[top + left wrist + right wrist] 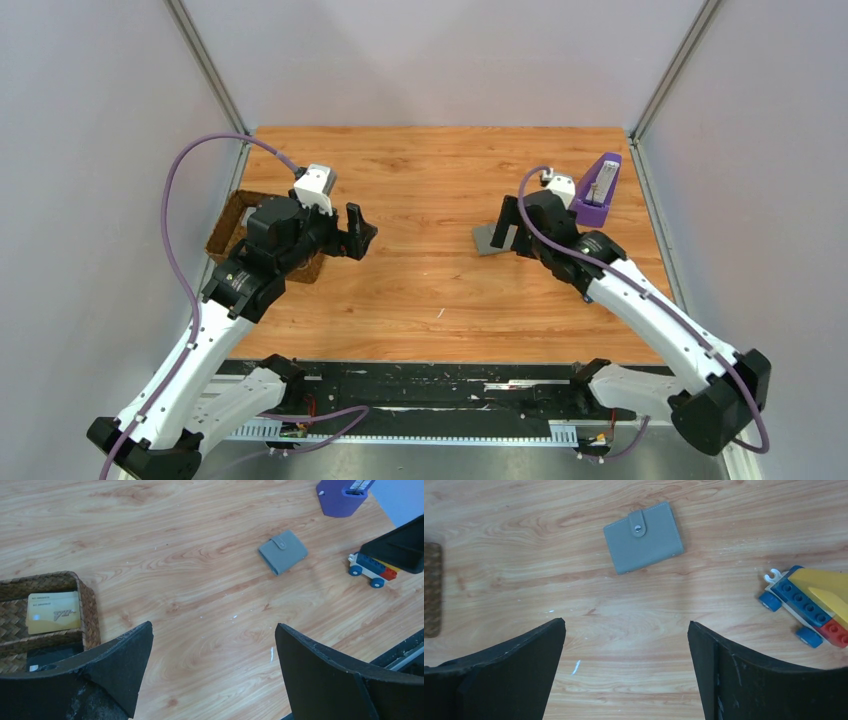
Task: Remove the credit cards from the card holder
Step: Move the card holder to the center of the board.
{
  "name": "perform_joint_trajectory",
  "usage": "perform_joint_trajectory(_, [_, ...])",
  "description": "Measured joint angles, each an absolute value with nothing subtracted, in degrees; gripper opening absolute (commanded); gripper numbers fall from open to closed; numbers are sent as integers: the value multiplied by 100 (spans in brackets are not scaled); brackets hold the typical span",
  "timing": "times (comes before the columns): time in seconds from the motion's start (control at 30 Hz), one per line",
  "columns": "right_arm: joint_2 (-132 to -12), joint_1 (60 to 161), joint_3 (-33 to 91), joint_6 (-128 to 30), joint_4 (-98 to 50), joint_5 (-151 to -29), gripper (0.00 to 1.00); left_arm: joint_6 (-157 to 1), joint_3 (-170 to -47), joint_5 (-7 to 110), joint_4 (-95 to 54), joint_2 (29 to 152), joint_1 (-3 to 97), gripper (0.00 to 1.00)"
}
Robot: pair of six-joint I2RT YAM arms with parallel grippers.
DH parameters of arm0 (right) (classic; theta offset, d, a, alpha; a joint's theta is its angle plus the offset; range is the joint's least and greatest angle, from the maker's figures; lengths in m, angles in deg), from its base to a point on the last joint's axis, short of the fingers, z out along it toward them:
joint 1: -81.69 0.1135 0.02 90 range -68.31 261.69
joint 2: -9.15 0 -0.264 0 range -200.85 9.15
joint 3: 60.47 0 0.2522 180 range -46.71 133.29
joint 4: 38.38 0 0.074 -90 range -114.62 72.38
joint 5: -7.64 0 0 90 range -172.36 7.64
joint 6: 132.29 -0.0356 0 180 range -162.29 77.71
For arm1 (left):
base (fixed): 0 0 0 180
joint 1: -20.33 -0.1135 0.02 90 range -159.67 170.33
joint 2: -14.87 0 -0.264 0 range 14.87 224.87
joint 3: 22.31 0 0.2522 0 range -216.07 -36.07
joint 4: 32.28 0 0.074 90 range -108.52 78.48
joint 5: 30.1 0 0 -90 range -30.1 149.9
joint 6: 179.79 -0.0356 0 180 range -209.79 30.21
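While the card holder (644, 537) lies shut on the wooden table (430, 180), both arms hang over the surface with nothing in their grasp. The holder is a flat grey wallet whose tab is snapped down over the back edge, so its pockets and any cards inside are hidden. It rests at a slight tilt on bare wood, right of the table's middle.

The right gripper (625, 622) is poised above the holder and a little nearer the robot, its jaws spread wide and empty; its black fingers (509, 670) frame bare wood in the right wrist view. From above, this gripper covers part of the holder, leaving only a grey corner showing. A toy car built of blue, yellow and red bricks (811, 607) stands near the holder's right, apart from it. Farther back, by the right wall, stands a purple wedge-shaped object (598, 190).

The left gripper (214, 627) is likewise released, jaws wide apart and holding nothing, well away from the holder, over the left part of the table. Beside it at the left edge sits a brown woven divided tray (89, 605). One tan-gold credit card (52, 612) lies flat in one compartment of the tray. The neighbouring compartment holds a dark flat item (47, 656), partly hidden by the left finger, too obscured to identify.
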State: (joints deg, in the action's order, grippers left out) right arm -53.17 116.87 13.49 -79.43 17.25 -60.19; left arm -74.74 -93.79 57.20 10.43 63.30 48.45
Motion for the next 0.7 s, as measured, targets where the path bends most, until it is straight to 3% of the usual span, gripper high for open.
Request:
perform_joint_trajectory(0.23, [-6604,11335,1531,-7167,1354,-6193,60,-7474,-9379,5827,1045,6330,4845,100])
perform_joint_trajectory(0.7, [-8554,10236,2134,-6407,121,-7894,49,-7481,-9379,5893,1054,6330,4845,100])
